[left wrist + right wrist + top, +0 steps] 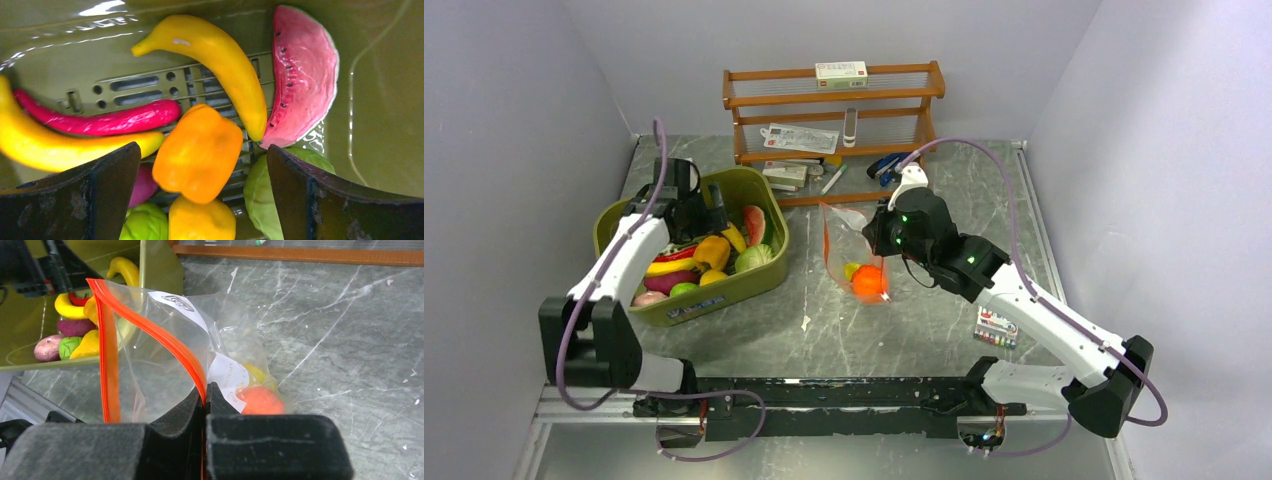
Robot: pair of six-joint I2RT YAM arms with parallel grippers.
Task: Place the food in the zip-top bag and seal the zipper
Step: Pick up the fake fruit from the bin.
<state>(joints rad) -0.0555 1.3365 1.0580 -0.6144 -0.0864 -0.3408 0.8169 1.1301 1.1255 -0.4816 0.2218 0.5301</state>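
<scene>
The clear zip-top bag [856, 250] lies at mid-table with an orange fruit [868, 282] and a yellow piece inside. My right gripper [205, 392] is shut on its orange-red zipper strip [165, 342] and holds the mouth open toward the tub. My left gripper [202, 165] is open above the olive tub [614, 218], its fingers [105, 190] on either side of an orange-yellow pepper [197, 150]. Around it lie a banana [220, 60], a watermelon slice [302, 75], a red chili [100, 120], a green cabbage [260, 192] and other toy food.
A wooden rack [834, 105] with packets and a box stands at the back, a blue stapler [886, 166] by its foot. A small printed packet [996, 328] lies by the right arm. Grey walls close in left and right.
</scene>
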